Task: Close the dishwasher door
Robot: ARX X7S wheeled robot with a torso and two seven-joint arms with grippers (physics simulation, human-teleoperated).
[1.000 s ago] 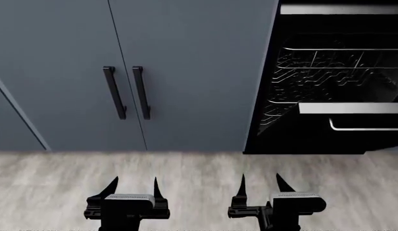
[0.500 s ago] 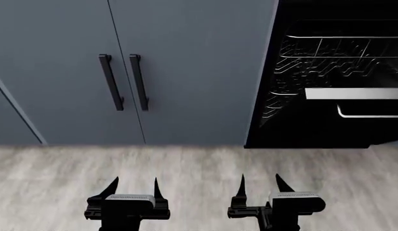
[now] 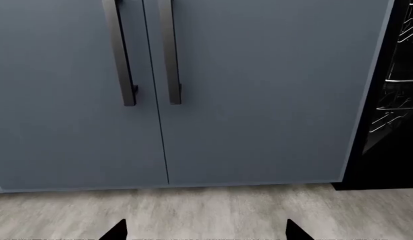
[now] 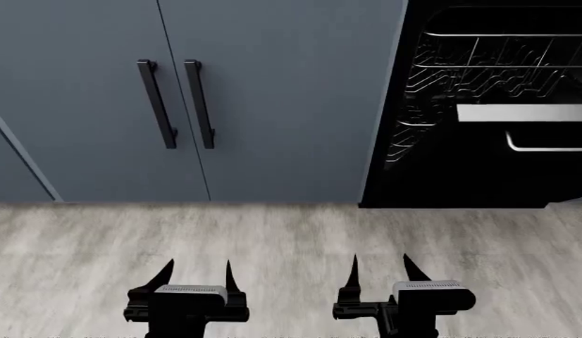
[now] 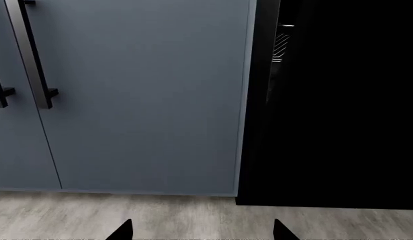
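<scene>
Dishwasher door point(image 4: 530, 158) sits at the far right of our head view, a glossy black panel hanging part open, its brushed silver top edge point(image 4: 524, 113) leaning out toward us and the thin silver bar handle point(image 4: 549, 148) just below that edge. Behind and above it we see the wire rack point(image 4: 488, 60) inside the dark cavity. In the right wrist view the door fills the right part of the frame as plain black point(image 5: 340, 115), with a sliver of rack showing at its edge.

Beside the dishwasher stand two blue-grey cabinet doors point(image 4: 282, 105), each with a short black vertical handle point(image 4: 199, 104); the pair of handles sits close on either side of the seam between them. A pale wood-grain floor point(image 4: 291, 239) runs up to the cabinet bases.

Our left gripper point(image 4: 197, 271) hovers over the floor facing the cabinet doors, fingers apart and holding nothing. Our right gripper point(image 4: 378, 267) hovers likewise, fingers apart and empty, well short of the dishwasher door and to its left.
</scene>
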